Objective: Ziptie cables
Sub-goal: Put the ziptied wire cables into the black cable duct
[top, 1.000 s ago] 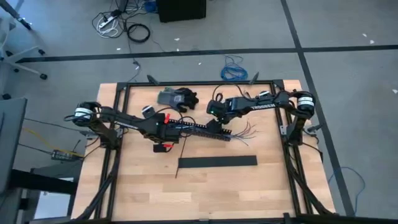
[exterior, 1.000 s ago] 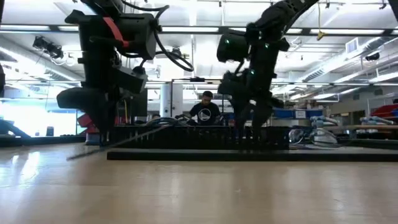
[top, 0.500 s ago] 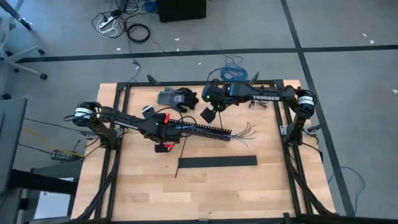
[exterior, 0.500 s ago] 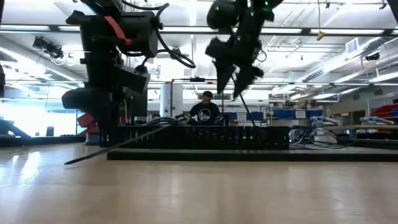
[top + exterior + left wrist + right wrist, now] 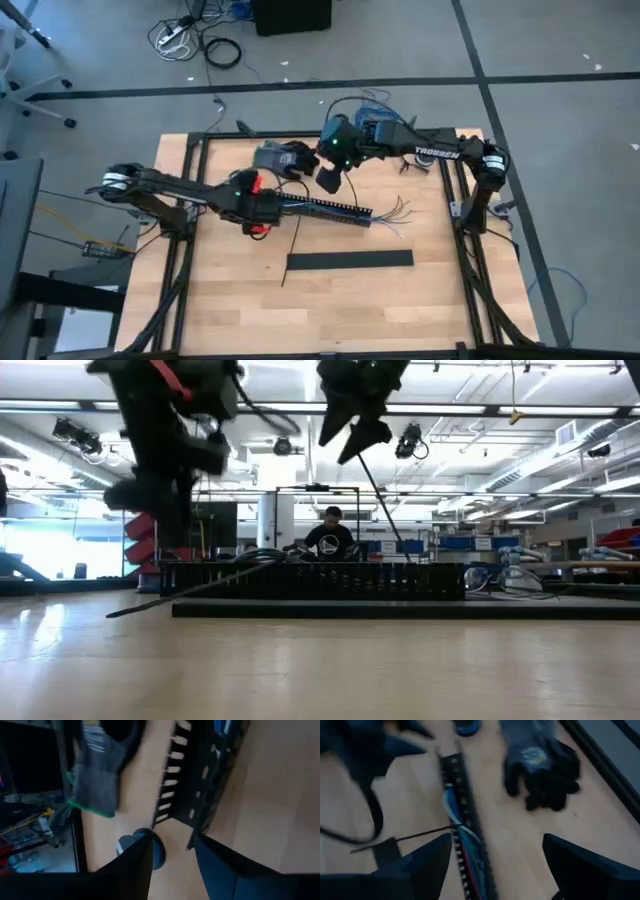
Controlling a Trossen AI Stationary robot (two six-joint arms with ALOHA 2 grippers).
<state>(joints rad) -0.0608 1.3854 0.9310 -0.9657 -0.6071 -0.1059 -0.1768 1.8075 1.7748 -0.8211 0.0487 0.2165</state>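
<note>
The cables lie inside a long black slotted duct, and their ends fan out past its right end. One ziptie runs from the duct toward the near edge; in the low view the ziptie slants, with its outer end on the table. My left gripper is open above the duct's left end. My right gripper hangs open high over the duct's far side. In the low view a thin dark strip slants from under my right gripper down to the duct. My right gripper has the upper end of the thin dark strip right beneath its fingers in the low view. I cannot tell whether it touches the strip. The right wrist view shows nothing between the fingers.
A pair of grey and black gloves lies near the far edge. A wide flat black bar lies toward the near side. A small blue round object sits by the duct's left end. Black frame rails border the table.
My right gripper has risen from the duct's right part and gone toward the far edge and the left. The thin strip's upper end has followed it up. My left gripper has lifted a little over the duct's left end. The duct and the slanting ziptie stay put.
</note>
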